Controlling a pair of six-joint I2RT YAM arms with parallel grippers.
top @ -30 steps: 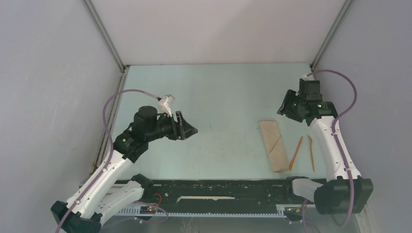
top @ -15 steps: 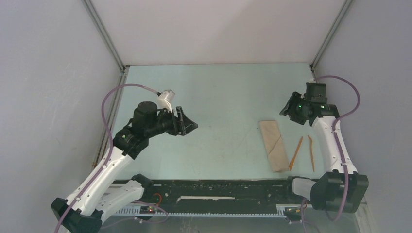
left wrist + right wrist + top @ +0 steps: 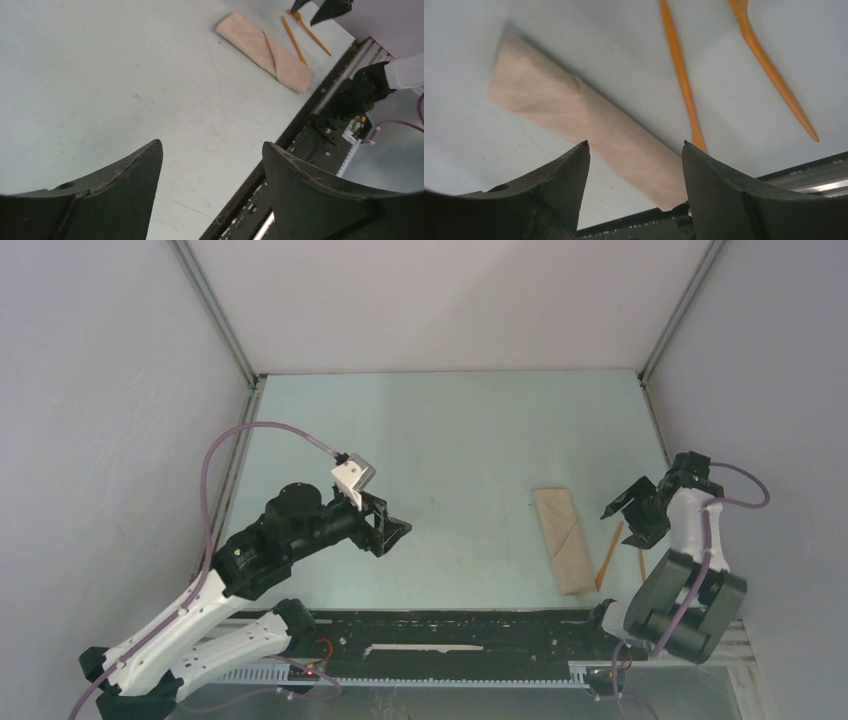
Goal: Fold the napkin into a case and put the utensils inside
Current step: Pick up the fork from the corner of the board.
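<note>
Pale green table (image 3: 450,440) carries the case (image 3: 563,540), already folded, at near right with both utensils (image 3: 609,555) just right of it — so the right gripper (image 3: 622,526) hangs above them, jaws apart and empty, likely to pick one — while the left gripper (image 3: 397,537), also apart, idles well to the left.

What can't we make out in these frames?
- Top view: right utensil mostly behind the right arm.
- Right wrist view: left utensil and right utensil run off the top edge; case partly behind the fingers.
- All views: inside of case pocket, covered by its own cloth.
</note>
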